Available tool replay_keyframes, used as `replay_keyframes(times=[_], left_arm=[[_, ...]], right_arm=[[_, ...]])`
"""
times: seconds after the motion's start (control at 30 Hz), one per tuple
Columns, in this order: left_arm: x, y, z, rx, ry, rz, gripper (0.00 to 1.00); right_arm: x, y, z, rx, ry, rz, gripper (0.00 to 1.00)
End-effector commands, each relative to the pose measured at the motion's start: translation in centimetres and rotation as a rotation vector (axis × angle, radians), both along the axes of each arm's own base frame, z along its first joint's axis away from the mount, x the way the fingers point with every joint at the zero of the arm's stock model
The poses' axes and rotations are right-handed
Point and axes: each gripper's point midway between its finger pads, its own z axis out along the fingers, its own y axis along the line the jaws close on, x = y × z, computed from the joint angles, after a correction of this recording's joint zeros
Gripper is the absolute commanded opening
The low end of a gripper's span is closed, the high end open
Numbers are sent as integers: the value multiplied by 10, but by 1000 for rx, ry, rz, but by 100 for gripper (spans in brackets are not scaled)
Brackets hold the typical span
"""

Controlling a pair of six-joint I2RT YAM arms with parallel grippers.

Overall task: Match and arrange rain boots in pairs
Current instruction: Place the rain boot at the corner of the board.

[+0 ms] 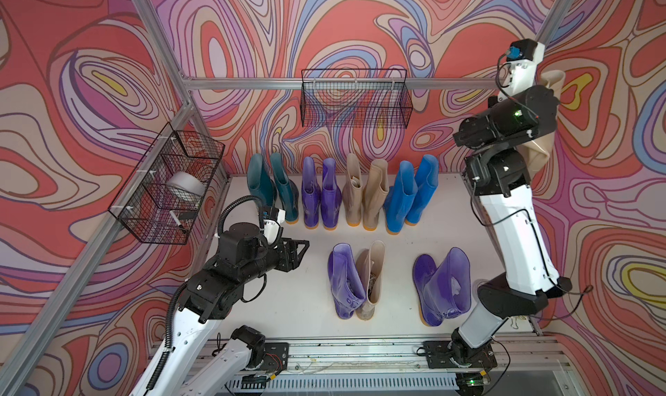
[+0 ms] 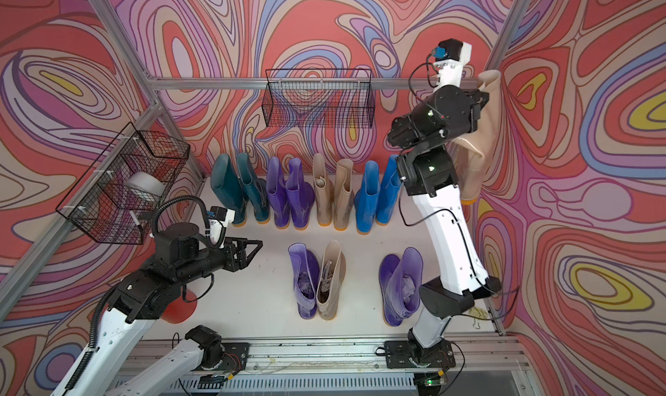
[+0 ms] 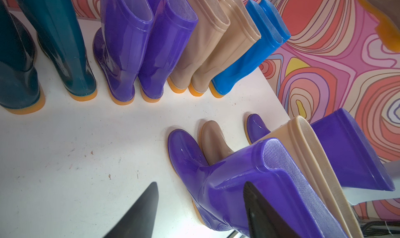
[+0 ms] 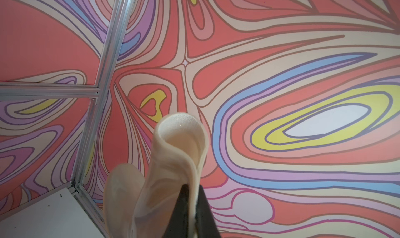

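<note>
Jaws of the right gripper (image 4: pixel 192 189) are pinched on the cuff of the seemingly light, floppy beige rain boot (image 4: pixel 173 143); the left gripper (image 3: pixel 200 185) is spread empty

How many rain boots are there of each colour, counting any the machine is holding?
Teal glossy rubber boots: 2
Purple glossy rubber boots: 4
Beige glossy rubber boots: 4, one held aloft by the right gripper
Bright blue glossy rubber boots: 2
Total: 12
</note>
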Motion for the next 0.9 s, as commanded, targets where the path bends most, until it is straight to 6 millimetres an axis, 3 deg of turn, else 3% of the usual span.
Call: replay_keyframes(times=[0.0,0.27,0.43,0.67,0.87], left_arm=[[-2,2,13,-5,-25,6,64],[-5,9,16,17,-26,29,64],[-4,10,12,21,-14,43,64],[-1,9,6,17,-1,46,64],[0,11,4,39,0,52,64]], right_arm=[[40,28,-35,2,58,239,0],[68,2,-124,375,137,478,0],[70,7,-144,431,164,531,0],[78,-5,-177,492,212,507,0],[84,-11,-190,494,232,477,0]])
